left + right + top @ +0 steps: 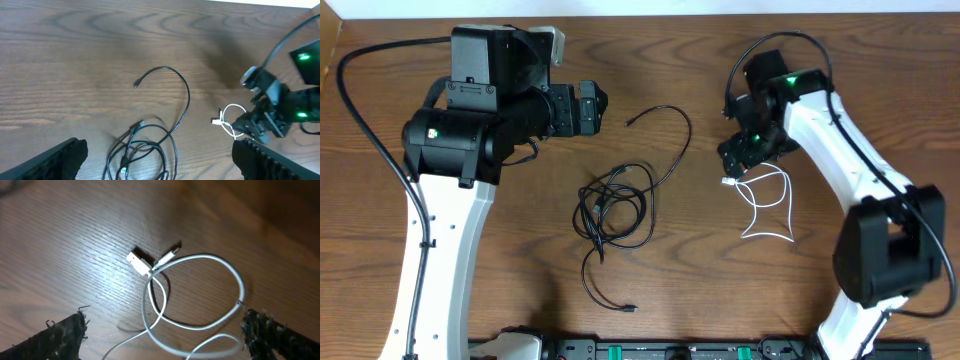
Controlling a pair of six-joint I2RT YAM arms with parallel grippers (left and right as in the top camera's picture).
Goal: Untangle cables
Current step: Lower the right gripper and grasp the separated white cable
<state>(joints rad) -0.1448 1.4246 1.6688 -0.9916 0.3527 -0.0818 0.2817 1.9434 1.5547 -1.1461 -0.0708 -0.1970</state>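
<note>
Newbie: right claw (170, 336) is spread wide with nothing in it, hanging straight over the white cable (200, 256), plugs side by side on the worktop (700, 290). Which arm goes for it?

Mod: Right one, I'd say, it's way nearer. The loop trails back toward that arm's base. Further in, the black cable (616, 196) sits coiled mid-worktop, apart from the white one as far as I can tell. Beyond that, left claw (160, 162), also wide open and empty, pointing toward the coil.
</note>
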